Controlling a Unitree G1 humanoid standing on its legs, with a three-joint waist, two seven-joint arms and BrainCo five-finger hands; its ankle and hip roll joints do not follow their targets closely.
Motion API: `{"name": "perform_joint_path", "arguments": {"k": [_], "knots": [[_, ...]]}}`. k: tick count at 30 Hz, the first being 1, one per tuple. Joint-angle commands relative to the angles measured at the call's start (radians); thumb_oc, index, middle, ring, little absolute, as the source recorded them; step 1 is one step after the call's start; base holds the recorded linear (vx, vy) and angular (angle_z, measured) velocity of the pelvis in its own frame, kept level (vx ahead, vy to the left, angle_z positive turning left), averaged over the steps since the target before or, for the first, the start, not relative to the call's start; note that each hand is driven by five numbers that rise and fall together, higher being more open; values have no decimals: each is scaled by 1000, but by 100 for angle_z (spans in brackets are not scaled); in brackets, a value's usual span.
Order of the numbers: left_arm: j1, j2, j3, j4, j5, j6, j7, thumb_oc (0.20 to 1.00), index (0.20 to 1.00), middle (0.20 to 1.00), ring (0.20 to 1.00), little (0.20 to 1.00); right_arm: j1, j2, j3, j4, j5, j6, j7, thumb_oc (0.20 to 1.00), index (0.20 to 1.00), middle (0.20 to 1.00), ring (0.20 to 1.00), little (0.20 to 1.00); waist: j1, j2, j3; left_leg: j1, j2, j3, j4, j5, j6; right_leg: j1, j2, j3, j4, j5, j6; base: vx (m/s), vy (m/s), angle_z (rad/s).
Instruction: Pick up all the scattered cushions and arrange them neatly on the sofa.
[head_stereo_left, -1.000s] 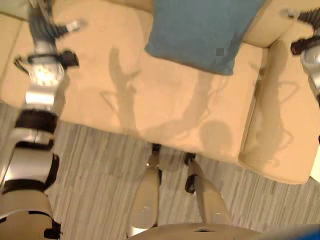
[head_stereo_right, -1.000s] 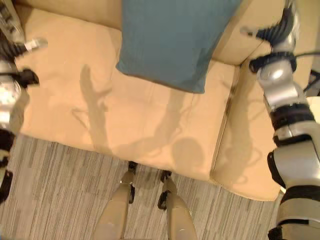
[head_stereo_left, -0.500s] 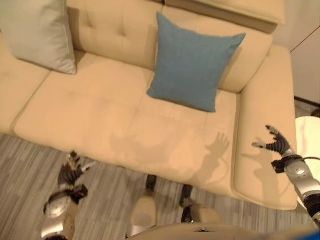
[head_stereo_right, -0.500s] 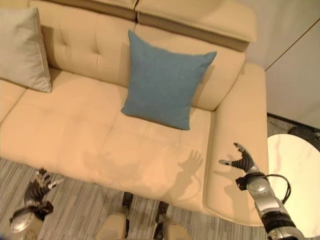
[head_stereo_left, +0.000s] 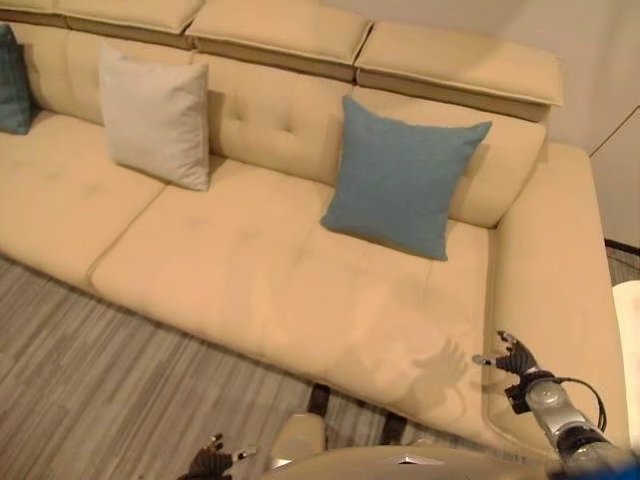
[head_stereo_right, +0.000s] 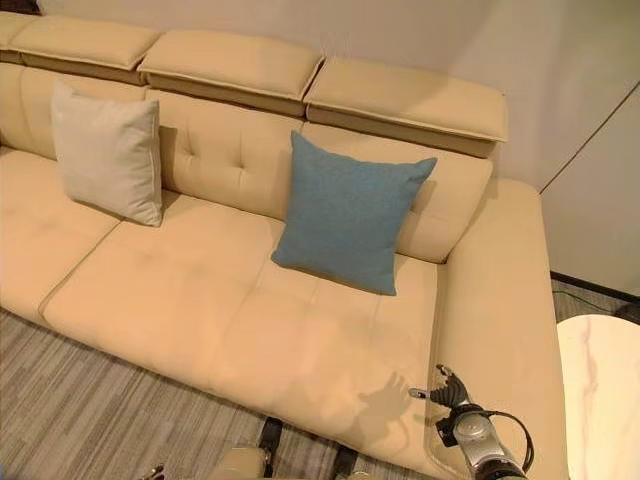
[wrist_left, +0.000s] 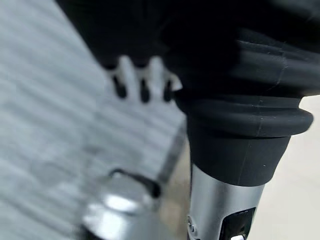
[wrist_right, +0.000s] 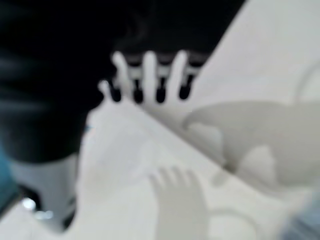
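- I see the sofa (head_stereo_left: 250, 270) carrying three cushions against its backrest: a blue cushion (head_stereo_left: 402, 178) near the right end, a cream cushion (head_stereo_left: 155, 118) left of it, a dark teal cushion (head_stereo_left: 13, 82) at the far left.
- My right hand (head_stereo_left: 512, 357) hovers over the sofa's front right corner, fingers spread, empty.
- My left hand (head_stereo_left: 213, 462) hangs above the floor (head_stereo_left: 90, 370), fingers straight, empty.

Grey striped carpet (head_stereo_left: 110, 350); white round table (head_stereo_right: 600, 390) beside sofa's end.

Tan button-tufted sofa (head_stereo_right: 300, 330): smooth, leather-like, soft sheen.
Blue square cushion (head_stereo_right: 346, 214): matt woven cloth, slightly coarse.
Cream square cushion (head_stereo_right: 108, 152): matt cloth, finer weave.
Grey striped floor (head_stereo_left: 130, 380): matt, carpet-like ribbing.
White round table (head_stereo_right: 603, 395): smooth, glossy, faintly veined like marble.
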Motion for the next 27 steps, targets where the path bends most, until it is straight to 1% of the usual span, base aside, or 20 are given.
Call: {"name": "perform_joint_path", "arguments": {"k": [1,2,3,5,6,7,9,11,13,16,17,18,19,21,22,25,27], "knots": [[-3,4,4,-19,0,-16,9,1000,1000,1000,1000,1000,-12,-41,-14,15,-13,21,-20,1000,1000,1000,1000,1000,-16,30,-4,210,20,-41,-43,-30,39,-37,19,7,53,-51,130,-232,157,-20],[-9,-3,-8,-28,-1,-16,13,1000,1000,1000,1000,1000,-12,-38,-21,39,-7,28,-25,1000,1000,1000,1000,1000,-21,39,-2,219,4,-65,-65,-43,50,-56,14,17,70,-46,135,-262,131,-7],[-12,-7,-15,-32,-3,-16,17,1000,1000,1000,1000,1000,-15,-35,-28,59,0,30,-28,1000,1000,1000,1000,1000,-29,45,-3,237,-7,-75,-102,-60,58,-78,7,17,86,-40,137,-286,123,-4],[-31,-14,-37,-32,10,-17,23,1000,1000,1000,1000,1000,-16,-31,-42,82,9,38,-29,1000,1000,1000,1000,1000,-43,49,-6,259,-28,-74,-158,-110,86,-109,-14,21,109,-24,146,-330,139,-5],[-51,-20,-55,-38,19,-19,40,1000,1000,1000,1000,1000,-23,-31,-47,105,1,54,-40,1000,1000,1000,1000,1000,-49,52,5,261,-54,-62,-191,-153,117,-159,-55,27,137,2,167,-297,132,-3],[-51,-21,-55,-38,20,-19,40,1000,1000,1000,1000,1000,-24,-31,-47,105,1,54,-40,1000,1000,1000,1000,1000,-48,52,4,259,-55,-61,-190,-153,117,-162,-56,29,138,2,168,-352,157,-11],[-73,-25,-63,-41,26,-19,54,1000,1000,1000,1000,1000,-30,-29,-56,123,1,67,-49,1000,1000,1000,1000,1000,-46,52,14,245,-82,-60,-197,-148,132,-193,-89,31,135,32,191,-276,92,-29],[-85,-24,-67,-45,31,-24,72,1000,1000,1000,1000,1000,-39,-26,-46,130,-18,76,-56,1000,1000,1000,1000,1000,-45,60,24,228,-84,-53,-206,-134,143,-229,-113,51,154,38,205,-349,40,-29],[-108,-14,-67,-51,19,-23,87,1000,1000,1000,1000,1000,-55,-20,-33,133,-17,80,-60,1000,1000,1000,1000,1000,-37,59,38,199,-86,-35,-202,-116,159,-245,-95,89,227,1,194,-341,-13,-5],[-107,-7,-62,-51,6,-18,93,1000,1000,1000,1000,1000,-57,-11,-17,149,-16,82,-65,1000,1000,1000,1000,1000,-12,63,34,169,-86,-13,-196,-85,180,-199,-72,50,370,-69,165,-250,-40,-39],[-104,-1,-52,-43,-4,-15,92,1000,1000,1000,1000,1000,-55,-4,-10,158,-14,78,-67,1000,1000,1000,1000,1000,10,68,13,155,-69,5,-211,-65,186,-152,-34,36,456,-142,153,-142,-68,-89],[-104,-1,-52,-43,-4,-15,92,1000,1000,1000,1000,1000,-55,-4,-10,158,-14,78,-67,1000,1000,1000,1000,1000,10,67,11,152,-70,5,-212,-63,186,-154,-35,36,454,-140,153,-88,-94,-35],[-100,4,-48,-38,-5,-11,94,1000,1000,1000,1000,1000,-53,1,-12,167,-13,80,-68,1000,1000,1000,1000,1000,21,62,3,149,-67,14,-217,-58,184,-128,-25,39,456,-142,154,-10,-109,-28],[-101,-2,-50,-39,-16,-16,99,1000,1000,1000,1000,1000,-57,14,-7,157,-2,76,-72,1000,1000,1000,1000,1000,44,33,-11,137,-70,19,-217,-59,165,-42,-11,42,332,-163,151,21,-213,-24],[-100,-5,-47,-40,-18,-17,102,1000,1000,1000,1000,1000,-60,19,-4,163,0,78,-73,1000,1000,1000,1000,1000,52,27,-19,131,-67,31,-215,-62,160,-30,-11,43,285,-160,152,36,-207,-20],[-98,-24,-34,-30,-52,-22,109,1000,1000,1000,1000,1000,-67,24,5,162,9,79,-84,1000,1000,1000,1000,1000,60,24,-34,134,-50,41,-234,-47,142,9,11,56,163,-135,154,35,-168,-22],[-94,-29,-30,-22,-50,-21,109,1000,1000,1000,1000,1000,-64,22,2,158,17,76,-88,1000,1000,1000,1000,1000,59,24,-43,148,-42,47,-259,-38,133,44,19,49,107,-122,155,61,-114,-13]]}}
